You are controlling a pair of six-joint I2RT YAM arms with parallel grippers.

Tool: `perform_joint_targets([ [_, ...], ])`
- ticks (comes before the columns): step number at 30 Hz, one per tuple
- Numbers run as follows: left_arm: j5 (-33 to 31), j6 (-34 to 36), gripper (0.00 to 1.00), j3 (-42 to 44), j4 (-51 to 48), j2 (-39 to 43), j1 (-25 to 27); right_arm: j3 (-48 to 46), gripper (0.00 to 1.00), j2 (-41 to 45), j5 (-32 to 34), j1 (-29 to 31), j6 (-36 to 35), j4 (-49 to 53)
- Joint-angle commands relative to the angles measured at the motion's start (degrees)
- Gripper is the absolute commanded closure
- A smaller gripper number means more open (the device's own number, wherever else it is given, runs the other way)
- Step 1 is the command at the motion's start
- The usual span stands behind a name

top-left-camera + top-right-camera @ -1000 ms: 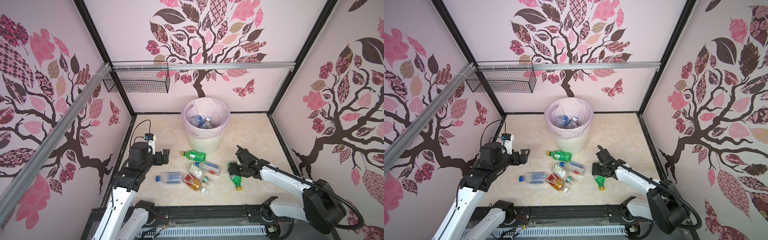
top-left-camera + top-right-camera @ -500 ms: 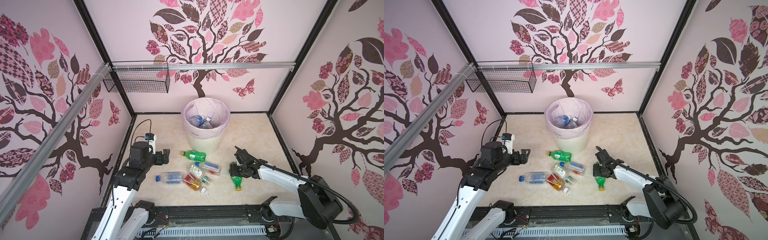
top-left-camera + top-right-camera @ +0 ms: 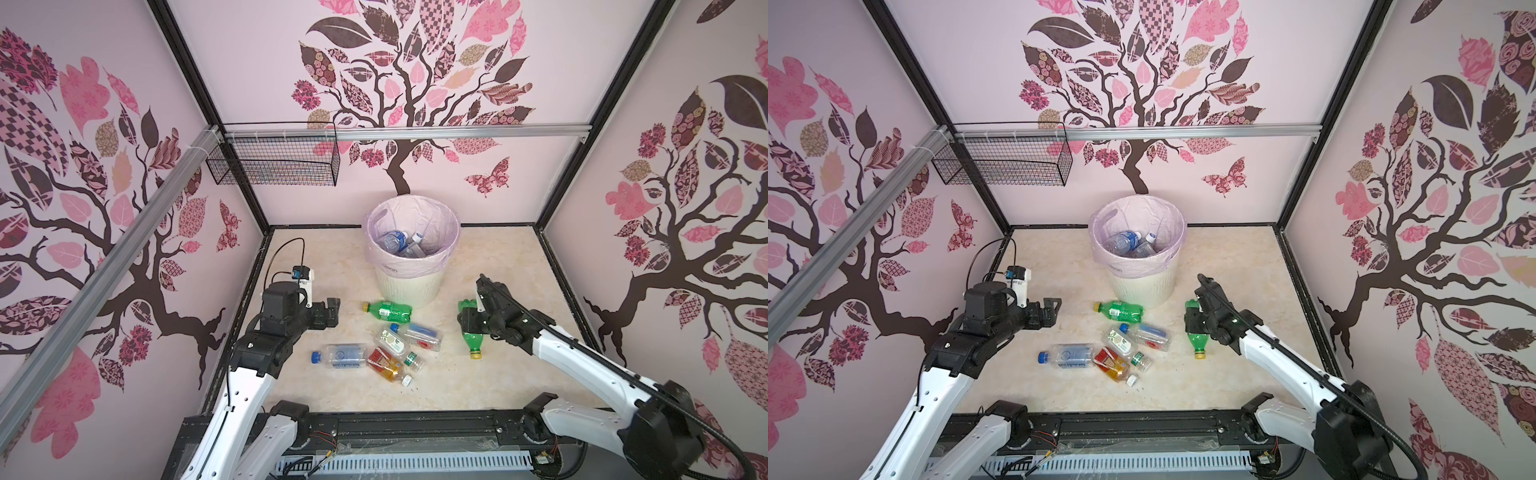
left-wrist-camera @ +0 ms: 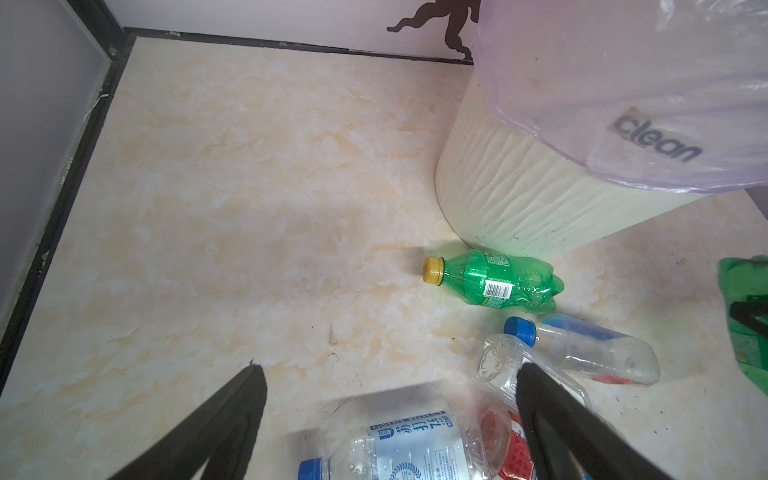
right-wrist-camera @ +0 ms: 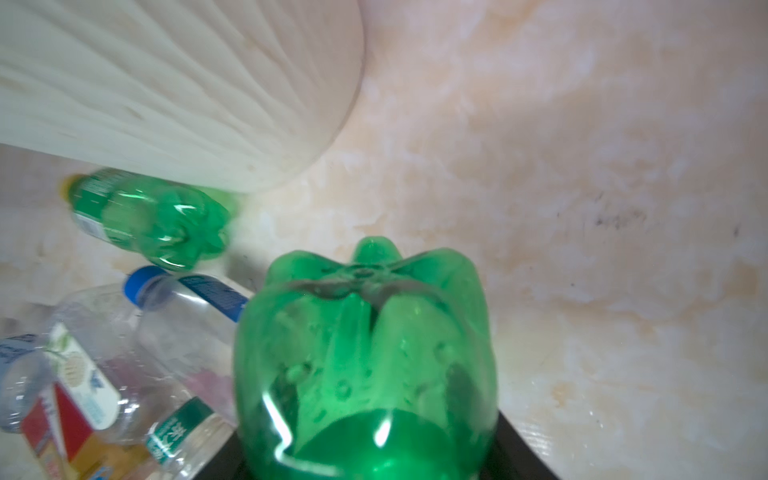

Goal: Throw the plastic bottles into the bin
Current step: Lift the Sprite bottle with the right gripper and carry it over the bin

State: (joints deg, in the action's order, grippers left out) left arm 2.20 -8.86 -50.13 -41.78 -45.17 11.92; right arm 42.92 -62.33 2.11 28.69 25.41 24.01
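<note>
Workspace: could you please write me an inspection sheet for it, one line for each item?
Surface: beige marbled table.
Job's things: bin upright, bottles inside; on the table, a second green bottle by the bin, three clear bottles and an amber bottle close together.
Clutter: nothing seen.
Hands: left hand open, empty; right hand shut on green bottle.
Cables: black cable loops above left wrist; black hose along right arm.
Surroundings: wire basket on rail; tree-patterned walls.
</note>
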Motion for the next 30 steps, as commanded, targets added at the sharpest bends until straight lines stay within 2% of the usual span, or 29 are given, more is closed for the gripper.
perform_joint_targets([
  [1, -0.8, 1.1, 0.03, -2.3, -0.5, 0.4, -0.1, 3.8, 0.45, 4.9, -0.5, -0.3, -2.7, 0.6],
  [10, -1.3, 1.8, 0.02, -1.9, -0.7, 0.8, -0.1, 9.6, 0.43, 17.4, -3.5, -0.3, -8.5, -3.8],
  [19, -0.8, 1.9, 0.02, -2.2, -0.4, 0.5, -0.2, 10.4, 0.43, 19.6, -7.4, -0.3, -7.7, -6.9],
  [25, -0.3, 2.2, 0.02, -2.8, -0.6, 0.1, -0.1, 16.0, 0.44, 14.1, -8.8, -0.3, -9.1, -10.2],
  [30, -0.2, 2.0, 0.03, -3.7, -1.3, 0.7, -0.1, 31.2, 0.44, -2.2, -9.5, -0.3, -11.7, -13.0],
])
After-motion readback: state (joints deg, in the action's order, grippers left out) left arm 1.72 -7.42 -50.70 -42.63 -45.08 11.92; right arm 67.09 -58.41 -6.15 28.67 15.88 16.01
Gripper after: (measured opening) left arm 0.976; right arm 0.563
